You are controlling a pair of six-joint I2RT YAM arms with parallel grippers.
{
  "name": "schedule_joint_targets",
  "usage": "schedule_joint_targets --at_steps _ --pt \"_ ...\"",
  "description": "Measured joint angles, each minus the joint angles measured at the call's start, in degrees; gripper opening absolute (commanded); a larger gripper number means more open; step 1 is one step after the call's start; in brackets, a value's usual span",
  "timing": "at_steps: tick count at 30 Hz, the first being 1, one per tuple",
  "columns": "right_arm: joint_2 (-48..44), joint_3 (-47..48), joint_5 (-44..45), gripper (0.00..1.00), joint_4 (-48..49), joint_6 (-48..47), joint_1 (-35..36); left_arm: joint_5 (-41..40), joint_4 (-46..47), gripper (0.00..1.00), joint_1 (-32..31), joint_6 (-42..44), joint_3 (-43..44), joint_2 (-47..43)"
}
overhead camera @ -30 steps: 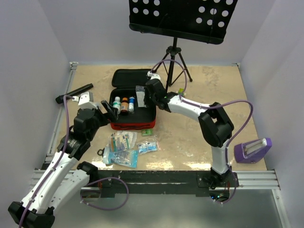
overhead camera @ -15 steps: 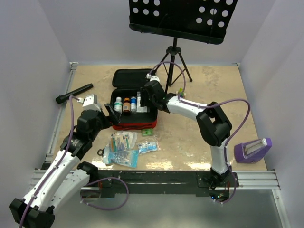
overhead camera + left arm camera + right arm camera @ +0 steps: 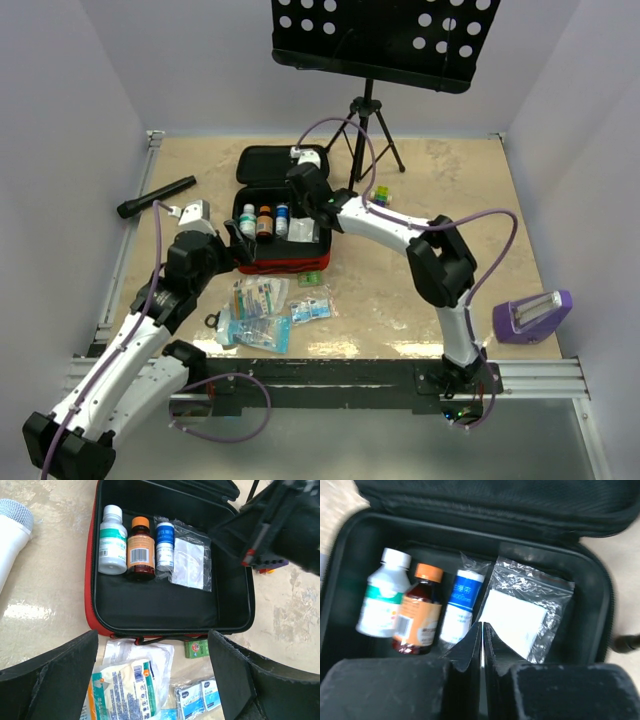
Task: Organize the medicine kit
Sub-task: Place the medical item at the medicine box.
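The medicine kit, a red zip case (image 3: 280, 265) with black lining, lies open with its lid (image 3: 270, 162) folded back. Inside stand a white bottle (image 3: 112, 542), a brown bottle (image 3: 140, 550) and a blue-labelled bottle (image 3: 164, 545). A clear zip bag with a white pad (image 3: 190, 562) lies flat beside them. My right gripper (image 3: 482, 627) is shut and empty, hovering over the case (image 3: 600, 580) above the blue bottle and bag. My left gripper (image 3: 150, 680) is open and empty above loose packets at the case's near edge.
A gauze packet (image 3: 130, 685), a green box (image 3: 196, 648) and blue sachets (image 3: 197, 700) lie in front of the case. A black flashlight (image 3: 157, 197) lies far left. A music stand tripod (image 3: 367, 130) stands behind the case, and a purple device (image 3: 530, 315) sits at the right.
The zip bag, held upright over the case earlier, now lies flat inside it. My right gripper has shifted left and back. My left gripper has moved closer to the case's front.
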Motion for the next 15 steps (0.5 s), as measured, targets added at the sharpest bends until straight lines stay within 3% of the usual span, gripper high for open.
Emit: schedule_joint_targets --at_steps 6,8,12,15 --pt "7.45 2.21 0.96 0.08 -2.6 -1.64 0.39 -0.07 -0.02 0.94 0.0 0.02 -0.11 0.24" --pt "8.57 2.08 1.27 0.17 -3.74 -1.92 0.42 -0.44 -0.48 0.94 0.0 0.0 -0.11 -0.04" --pt "4.33 -2.16 2.93 0.46 -2.27 -2.25 1.14 -1.79 -1.05 0.94 0.0 0.0 -0.11 -2.14" --pt "-4.74 -7.21 4.72 0.54 -0.28 -2.12 3.39 -3.02 -2.08 0.95 0.0 0.0 -0.07 -4.04"
